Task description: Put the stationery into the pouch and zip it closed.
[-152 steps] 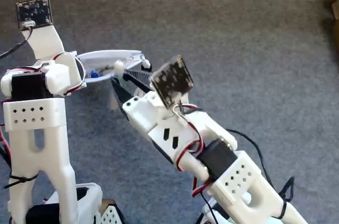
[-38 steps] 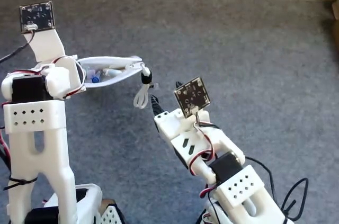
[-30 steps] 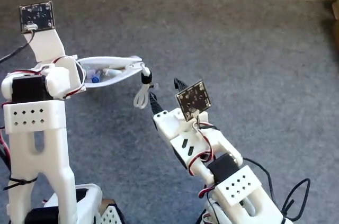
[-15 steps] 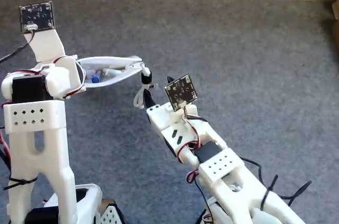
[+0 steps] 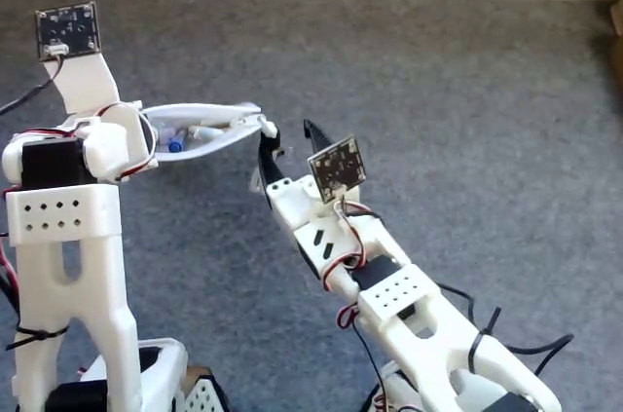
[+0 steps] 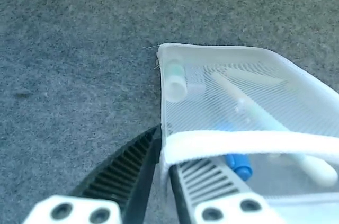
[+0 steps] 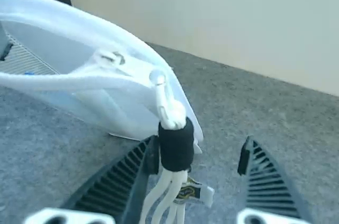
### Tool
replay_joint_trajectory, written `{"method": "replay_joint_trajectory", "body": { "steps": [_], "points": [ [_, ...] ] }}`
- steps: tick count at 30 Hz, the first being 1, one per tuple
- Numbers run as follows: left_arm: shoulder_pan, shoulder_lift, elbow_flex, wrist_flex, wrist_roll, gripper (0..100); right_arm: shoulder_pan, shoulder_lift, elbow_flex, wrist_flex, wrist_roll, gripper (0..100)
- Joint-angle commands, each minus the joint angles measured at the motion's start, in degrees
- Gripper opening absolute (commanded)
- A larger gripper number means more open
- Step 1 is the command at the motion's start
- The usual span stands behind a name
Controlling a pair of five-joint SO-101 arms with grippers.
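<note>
A white mesh pouch (image 5: 200, 139) hangs open off the grey carpet, and my left gripper (image 6: 164, 147) is shut on its rim at one end. Inside lie a blue pen (image 6: 238, 163), a long white pen (image 6: 265, 123) and a white capped tube (image 6: 175, 83). At the other end of the pouch (image 7: 69, 65) dangles the zipper pull (image 7: 175, 144), a black bead on a white cord. My right gripper (image 7: 198, 150) is open around it, with the bead close against one finger. In the high view this gripper (image 5: 284, 135) sits just at the pouch's right tip.
Grey carpet (image 5: 467, 110) stretches free to the right and behind the pouch. A pale wall (image 7: 238, 17) runs along the back. A small printed tag (image 7: 193, 192) hangs under the zipper cord.
My right arm drew back from the pouch, then came forward again, so its open fingers now straddle the zipper pull. The left arm and pouch stayed still.
</note>
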Motion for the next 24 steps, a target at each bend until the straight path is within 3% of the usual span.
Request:
{"method": "replay_joint_trajectory", "body": {
  "steps": [1, 13, 16, 24],
  "points": [
    [-0.7, 0.5, 0.7, -1.2, 0.1, 1, -0.7, 0.7, -3.7, -3.6, 0.0, 23.5],
    [-0.7, 0.5, 0.7, -1.2, -0.2, 1, -3.2, 1.6, -3.8, -4.6, 0.3, 23.5],
    [-0.7, 0.5, 0.7, -1.2, -0.2, 1, -4.1, 2.0, -3.8, -4.6, 4.3, 23.2],
    [-0.7, 0.5, 0.7, -1.1, -0.2, 1, -4.7, 1.9, -3.8, -4.6, 5.7, 14.2]
  ]
}}
